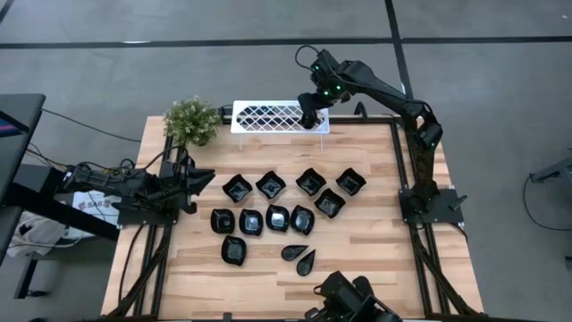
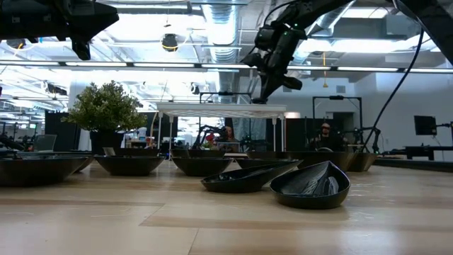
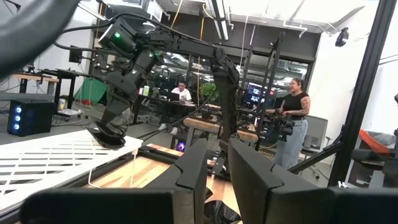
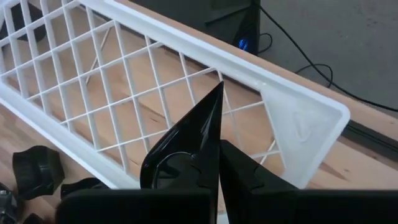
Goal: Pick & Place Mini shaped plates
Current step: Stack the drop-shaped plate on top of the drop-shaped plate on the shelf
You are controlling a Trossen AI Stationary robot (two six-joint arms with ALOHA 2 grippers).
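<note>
Overhead, the right gripper (image 1: 310, 114) hung above the right end of the white rack (image 1: 268, 116), its fingers pinching a teardrop-shaped plate (image 4: 186, 146). Other mini plates (image 1: 277, 217) lay mid-table. The left gripper (image 1: 201, 179) waited left, slightly parted, holding nothing.

Right pincer over the rack, plates all over the desk

Right pincer (image 1: 309, 114) sits above the white rack's (image 1: 268, 116) right end; left pincer (image 1: 202, 179) hangs near the plant (image 1: 191, 121), black plates (image 1: 277, 217) scattered mid-desk (image 1: 375, 259).
</note>
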